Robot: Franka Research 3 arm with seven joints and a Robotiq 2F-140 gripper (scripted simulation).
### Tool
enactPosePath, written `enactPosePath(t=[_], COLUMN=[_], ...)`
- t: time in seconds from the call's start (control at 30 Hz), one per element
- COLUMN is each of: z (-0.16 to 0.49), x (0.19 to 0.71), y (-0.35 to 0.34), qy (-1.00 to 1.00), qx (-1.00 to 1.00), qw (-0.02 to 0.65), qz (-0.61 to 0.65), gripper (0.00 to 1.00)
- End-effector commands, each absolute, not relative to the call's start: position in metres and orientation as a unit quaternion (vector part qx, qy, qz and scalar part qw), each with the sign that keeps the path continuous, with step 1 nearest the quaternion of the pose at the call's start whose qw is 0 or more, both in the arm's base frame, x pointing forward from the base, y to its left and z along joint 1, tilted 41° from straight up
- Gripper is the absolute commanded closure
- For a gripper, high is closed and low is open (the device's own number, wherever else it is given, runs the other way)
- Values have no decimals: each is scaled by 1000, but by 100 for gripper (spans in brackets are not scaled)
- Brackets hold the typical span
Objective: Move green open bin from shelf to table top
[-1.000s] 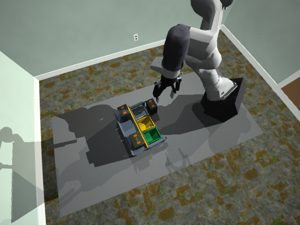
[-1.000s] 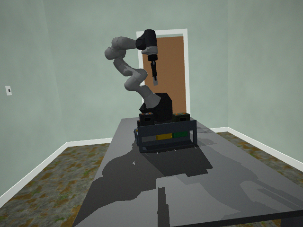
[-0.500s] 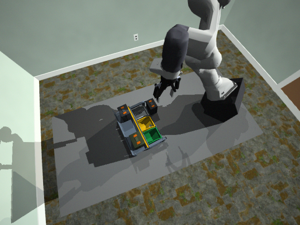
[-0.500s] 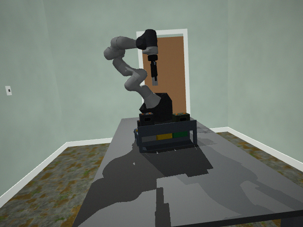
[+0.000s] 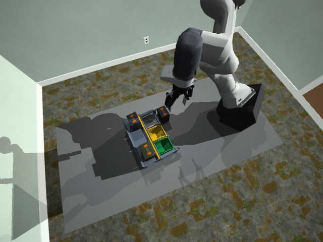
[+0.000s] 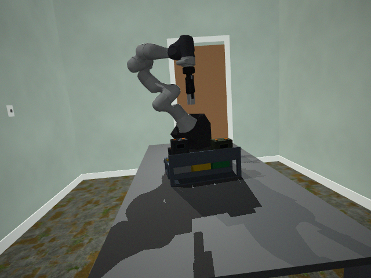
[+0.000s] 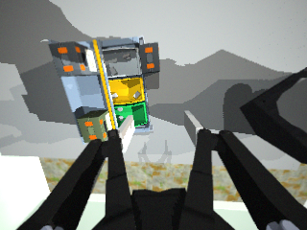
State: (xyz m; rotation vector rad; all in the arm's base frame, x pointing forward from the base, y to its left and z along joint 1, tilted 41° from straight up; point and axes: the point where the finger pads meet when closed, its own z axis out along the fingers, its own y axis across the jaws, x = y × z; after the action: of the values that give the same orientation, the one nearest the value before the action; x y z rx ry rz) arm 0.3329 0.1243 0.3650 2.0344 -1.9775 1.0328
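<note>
The end effector (image 5: 178, 100), fingers apart and empty, hangs above centre frame while the green bin (image 5: 163, 145) remains shelved.

A long grey table (image 5: 229, 145) stands on the mottled floor (image 5: 234, 195). On it sit the shelf (image 5: 142, 163), holding its bins, and the arm's black pedestal (image 5: 257, 112), well apart.
</note>
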Motion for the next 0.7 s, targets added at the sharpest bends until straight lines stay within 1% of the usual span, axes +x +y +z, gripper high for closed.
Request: enactPosePath(t=[0.0, 0.03, 0.43, 0.6, 0.67], z=[357, 355, 355, 344, 344], x=[351, 358, 358, 391, 391], y=[144, 152, 152, 191, 191], qy=[-654, -653, -653, -653, -653], qx=[672, 673, 673, 673, 673], qw=[63, 64, 64, 64, 64], qz=[341, 341, 341, 341, 341], gripper=[43, 43, 43, 43, 43])
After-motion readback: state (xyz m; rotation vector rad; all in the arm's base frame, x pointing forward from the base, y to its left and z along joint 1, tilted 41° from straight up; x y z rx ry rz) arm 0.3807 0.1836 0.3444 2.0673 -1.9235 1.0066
